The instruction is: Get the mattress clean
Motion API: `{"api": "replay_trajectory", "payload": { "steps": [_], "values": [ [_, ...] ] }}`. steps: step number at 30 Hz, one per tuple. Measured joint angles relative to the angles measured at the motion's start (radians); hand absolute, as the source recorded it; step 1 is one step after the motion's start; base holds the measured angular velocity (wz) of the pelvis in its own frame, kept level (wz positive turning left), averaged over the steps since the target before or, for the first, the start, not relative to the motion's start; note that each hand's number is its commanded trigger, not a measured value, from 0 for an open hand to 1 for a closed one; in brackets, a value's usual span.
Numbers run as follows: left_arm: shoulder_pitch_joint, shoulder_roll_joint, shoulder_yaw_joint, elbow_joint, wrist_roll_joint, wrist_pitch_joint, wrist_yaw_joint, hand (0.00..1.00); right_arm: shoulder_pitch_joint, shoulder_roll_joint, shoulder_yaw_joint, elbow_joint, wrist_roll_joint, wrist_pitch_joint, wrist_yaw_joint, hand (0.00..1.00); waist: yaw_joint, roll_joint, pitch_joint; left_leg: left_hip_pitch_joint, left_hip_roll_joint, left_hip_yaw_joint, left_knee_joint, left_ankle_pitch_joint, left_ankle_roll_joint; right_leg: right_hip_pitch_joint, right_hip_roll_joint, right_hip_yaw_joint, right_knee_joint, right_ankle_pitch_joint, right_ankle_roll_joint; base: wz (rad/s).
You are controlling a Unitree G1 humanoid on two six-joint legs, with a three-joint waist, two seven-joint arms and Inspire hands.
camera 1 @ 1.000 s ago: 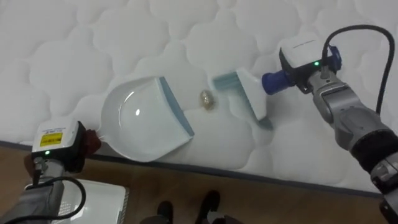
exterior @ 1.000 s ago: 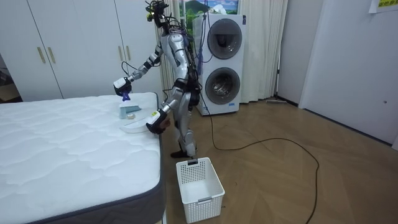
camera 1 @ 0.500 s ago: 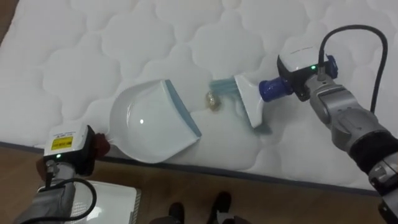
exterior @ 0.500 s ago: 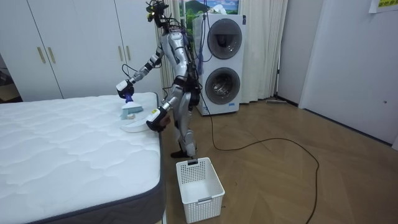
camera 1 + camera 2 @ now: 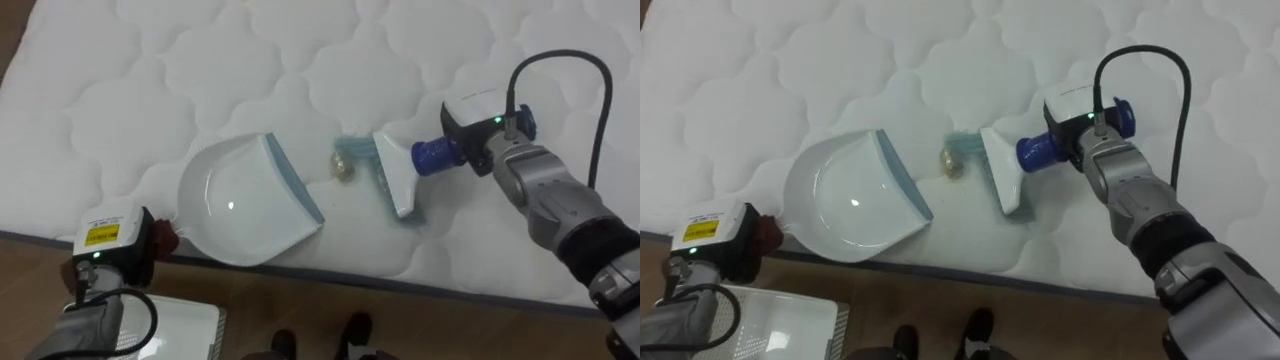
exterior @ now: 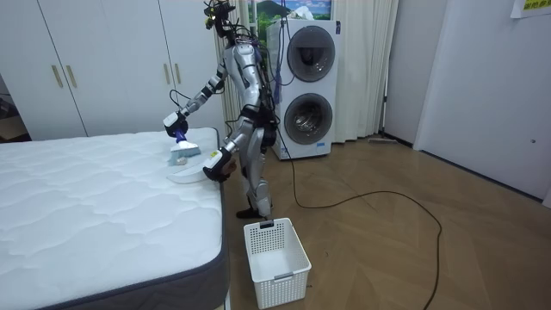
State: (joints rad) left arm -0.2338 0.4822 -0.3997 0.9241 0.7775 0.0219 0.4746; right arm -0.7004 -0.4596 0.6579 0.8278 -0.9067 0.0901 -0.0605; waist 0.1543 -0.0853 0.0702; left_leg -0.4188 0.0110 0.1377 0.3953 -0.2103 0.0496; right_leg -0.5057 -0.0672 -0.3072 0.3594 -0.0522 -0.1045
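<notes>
1. Here's the big white quilted mattress (image 5: 200, 60). The dustpan sits at its near edge, and the robot stands on the floor right behind that dustpan.
2. Down on the wooden floor we see the white basket (image 6: 275, 258). It is below the dustpan, off the bed's side, by the robot's feet.
3. The white dustpan (image 5: 235, 200) lies flat on the quilting, its blue-grey lip facing the robot's right.
4. The brush (image 5: 395, 175) is near the dustpan's lip, on the right. Its bristles are down on the mattress and point back toward the lip.
5. The right hand (image 5: 490, 140) is farther right of the dustpan. It is closed round the brush's blue handle, which pokes out on both sides of it.
6. The left hand (image 5: 110, 240) is right up at the dustpan's back end, just off the mattress edge. It grips the dustpan's handle.
7. The little golden scrap (image 5: 342, 167) lies between the dustpan's lip and the bristles. It is just beside the bristles, with a small gap to the lip.
</notes>
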Motion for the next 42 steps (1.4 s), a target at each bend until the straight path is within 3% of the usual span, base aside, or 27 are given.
{"api": "replay_trajectory", "payload": {
  "steps": [16, 25, 31, 42],
  "values": [
    [0.009, -0.008, -0.025, 0.003, -0.001, 0.015, 0.002, 1.0, 0.026, 0.062, 0.0, -0.06, 0.126, -0.005, 0.049, 1.0, 0.003, 0.029, -0.0052, 0.019, 0.003, 0.008, -0.002, 0.0, 0.0, 0.015, 0.001, 0.003, 0.002, 0.0, 0.0, 0.0],
    [0.011, -0.011, -0.037, 0.003, -0.001, 0.02, -0.006, 1.0, 0.036, 0.063, 0.0, -0.059, 0.126, -0.005, 0.049, 1.0, 0.005, 0.03, -0.0061, 0.022, 0.0, 0.009, -0.002, 0.0, 0.0, 0.018, -0.001, 0.006, 0.003, 0.0, 0.0, 0.0],
    [0.013, -0.038, -0.037, 0.009, -0.001, 0.039, -0.008, 1.0, 0.048, 0.063, -0.001, -0.054, 0.122, -0.003, 0.049, 1.0, 0.013, 0.034, -0.0087, 0.024, -0.001, 0.01, 0.0, 0.001, 0.0, 0.021, -0.002, 0.008, 0.003, -0.002, 0.002, 0.0],
    [0.015, -0.042, -0.037, 0.009, -0.002, 0.028, -0.011, 1.0, 0.053, 0.065, -0.002, -0.056, 0.121, -0.008, 0.03, 1.0, 0.018, 0.032, -0.0101, 0.021, -0.006, 0.0, -0.002, 0.001, 0.0, 0.016, -0.007, 0.002, 0.011, -0.015, 0.004, 0.02]
  ]
}}
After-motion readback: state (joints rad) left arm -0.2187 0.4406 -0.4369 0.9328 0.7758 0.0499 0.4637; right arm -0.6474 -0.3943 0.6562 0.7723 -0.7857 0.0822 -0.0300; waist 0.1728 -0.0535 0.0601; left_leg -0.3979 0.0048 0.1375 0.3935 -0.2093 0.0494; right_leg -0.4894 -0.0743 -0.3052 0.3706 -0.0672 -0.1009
